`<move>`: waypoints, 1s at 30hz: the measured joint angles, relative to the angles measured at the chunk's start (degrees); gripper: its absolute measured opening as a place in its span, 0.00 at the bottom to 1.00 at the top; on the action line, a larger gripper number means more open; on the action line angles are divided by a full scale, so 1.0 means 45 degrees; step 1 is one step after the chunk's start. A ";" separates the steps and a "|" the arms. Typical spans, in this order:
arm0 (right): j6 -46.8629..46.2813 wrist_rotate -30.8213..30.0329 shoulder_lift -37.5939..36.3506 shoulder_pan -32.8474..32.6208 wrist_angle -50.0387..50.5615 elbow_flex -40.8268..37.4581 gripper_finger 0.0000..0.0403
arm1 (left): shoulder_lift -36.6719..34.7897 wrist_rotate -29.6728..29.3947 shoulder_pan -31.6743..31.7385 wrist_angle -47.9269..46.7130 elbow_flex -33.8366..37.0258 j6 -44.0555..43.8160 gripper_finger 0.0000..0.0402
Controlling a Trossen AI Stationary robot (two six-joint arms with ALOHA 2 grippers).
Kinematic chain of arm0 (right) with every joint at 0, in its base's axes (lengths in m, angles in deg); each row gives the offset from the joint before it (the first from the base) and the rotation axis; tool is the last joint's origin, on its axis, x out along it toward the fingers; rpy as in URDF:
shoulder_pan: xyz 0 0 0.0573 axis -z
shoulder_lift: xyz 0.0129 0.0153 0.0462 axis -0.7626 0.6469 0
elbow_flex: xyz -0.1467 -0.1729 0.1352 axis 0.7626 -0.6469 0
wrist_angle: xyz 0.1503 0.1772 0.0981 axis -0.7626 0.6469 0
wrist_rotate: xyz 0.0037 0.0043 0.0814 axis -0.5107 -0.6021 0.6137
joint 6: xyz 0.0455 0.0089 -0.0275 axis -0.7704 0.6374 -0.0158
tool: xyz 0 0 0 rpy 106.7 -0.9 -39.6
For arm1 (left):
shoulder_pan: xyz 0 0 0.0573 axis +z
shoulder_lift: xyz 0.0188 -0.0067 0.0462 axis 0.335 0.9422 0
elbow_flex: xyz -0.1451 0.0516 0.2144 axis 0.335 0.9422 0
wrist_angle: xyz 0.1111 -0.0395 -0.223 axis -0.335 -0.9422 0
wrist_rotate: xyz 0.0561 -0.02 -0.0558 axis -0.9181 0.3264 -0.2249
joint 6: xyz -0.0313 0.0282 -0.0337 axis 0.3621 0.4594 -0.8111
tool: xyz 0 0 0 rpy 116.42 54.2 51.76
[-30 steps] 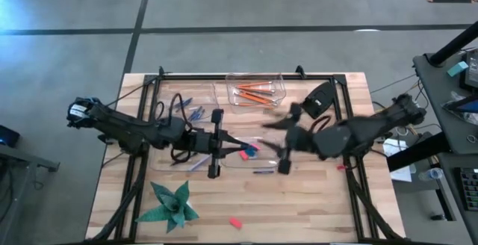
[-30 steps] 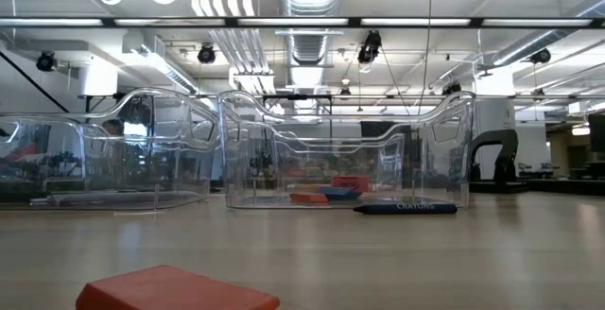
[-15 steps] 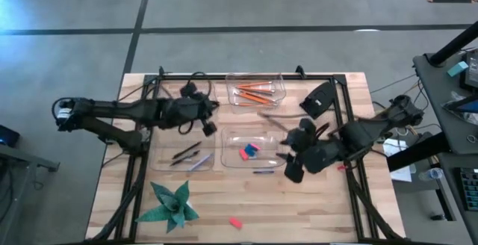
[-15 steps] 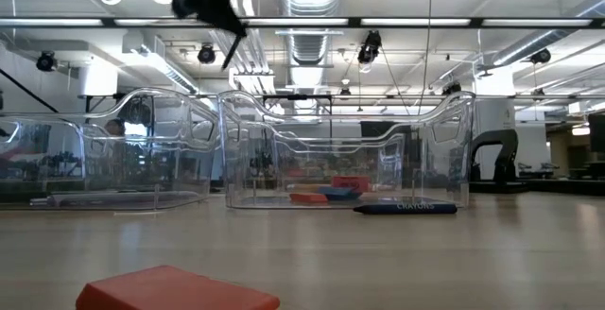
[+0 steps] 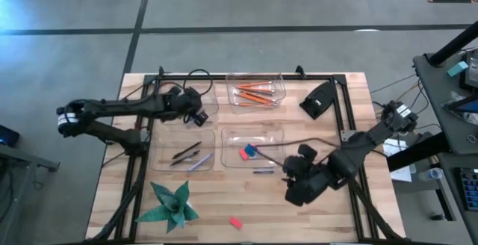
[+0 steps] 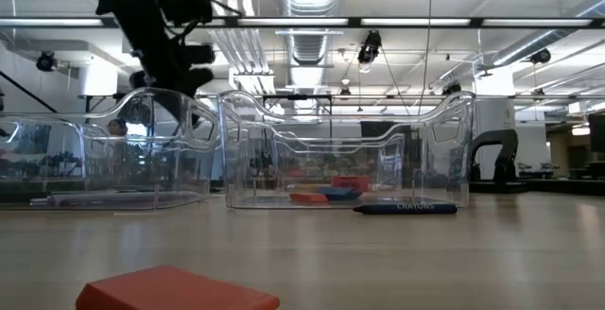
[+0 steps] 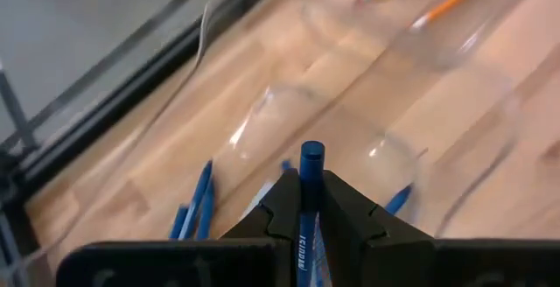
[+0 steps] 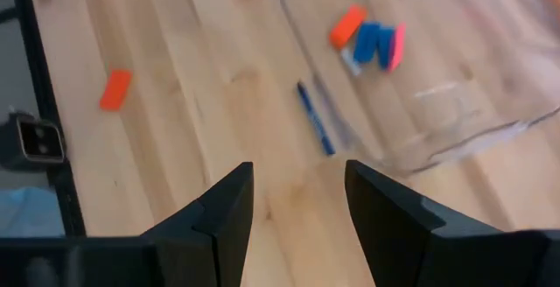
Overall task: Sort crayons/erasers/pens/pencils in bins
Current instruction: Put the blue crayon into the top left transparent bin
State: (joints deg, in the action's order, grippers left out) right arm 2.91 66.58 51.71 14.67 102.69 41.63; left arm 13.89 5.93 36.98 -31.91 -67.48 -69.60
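Note:
My left gripper hovers over the far-left bin and is shut on a blue crayon. More blue crayons lie in that bin below it. My right gripper is open, raised near the table's near right. Its fingers point toward a loose blue crayon lying on the table beside the eraser bin. Pink and blue erasers lie in that bin. Orange pencils fill the far-right bin, and dark pens the near-left one. My left gripper pinches the blue crayon between its two fingers. The crayon lies along the fingers, and its free end sticks out past the tips. It is lifted clear above the far-left bin.
A red eraser lies near the table's near edge, large in the low view's foreground. A green folded-paper star sits at the near left. A black object rests at the far right. Cables run along the far edge.
My left gripper has descended from the table's middle and travelled toward the far-left bin, carrying the crayon. My right gripper has drawn back from the middle toward the near edge, ending beside the loose blue crayon.

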 joint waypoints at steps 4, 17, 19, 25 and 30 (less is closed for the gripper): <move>-0.0660 0.0026 0.0424 -0.0570 -0.0151 -0.0239 0.42 | 0.0000 0.0028 0.0437 0.0029 0.0785 -0.0044 0.03; -0.0787 0.0391 0.2242 -0.1131 -0.1379 -0.0301 0.42 | 0.0000 0.0213 0.0573 0.0365 0.1752 -0.0711 0.03; -0.0868 0.0390 0.2315 -0.1131 -0.1379 -0.0301 0.42 | 0.0000 0.0218 0.0573 0.0408 0.1752 -0.0716 0.04; -0.1118 0.0305 0.2368 -0.1126 -0.1423 -0.0321 0.42 | 0.0000 0.0222 0.0573 0.0459 0.1756 -0.0736 0.11; -0.1171 0.0283 0.3011 -0.1041 -0.1418 -0.0411 0.42 | 0.0000 0.0222 0.0573 0.0467 0.1757 -0.1173 0.18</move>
State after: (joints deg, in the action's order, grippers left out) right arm -2.35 67.85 65.26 9.98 96.31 39.78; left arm 13.89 6.93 39.56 -29.81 -59.57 -74.88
